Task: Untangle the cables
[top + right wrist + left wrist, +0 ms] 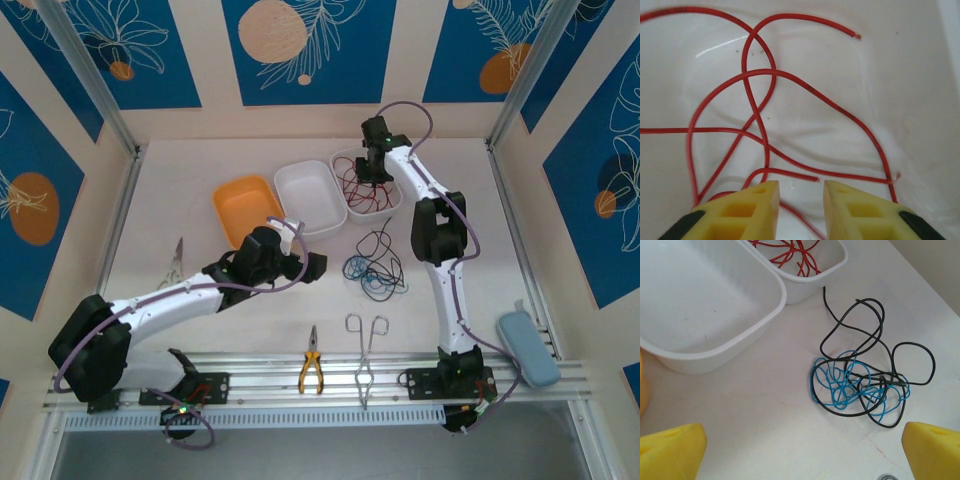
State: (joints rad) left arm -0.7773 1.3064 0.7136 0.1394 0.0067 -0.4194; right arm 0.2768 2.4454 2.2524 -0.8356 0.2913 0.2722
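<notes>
Red cable (757, 118) lies in loose coils on the floor of the far-right white tray (810, 285), one cut end showing. R gripper (801, 187) hangs low inside that tray, fingers a little apart w/ nothing pinched; a blurred red strand runs under the gap. Step in hand, as I read it: dropping off the red one, so 1st cable looks sorted.

Black cable (378, 245) & blue cable (840, 385) sit on the table just near of that tray, knotted together. Blue is bunched on the near side, black loops out on the far side, w/ one black tail reaching the tray wall. L gripper (804, 440) hovers left of the knot, pads wide apart, holding nothing.

Next move prob. calls for L to drop onto an outer black loop clear of the blue, R to lift out of the tray & pin or take the blue, then a slow pull apart. Middle white tray (715, 305) and orange tray (245, 205) look like the likely spots for them
</notes>
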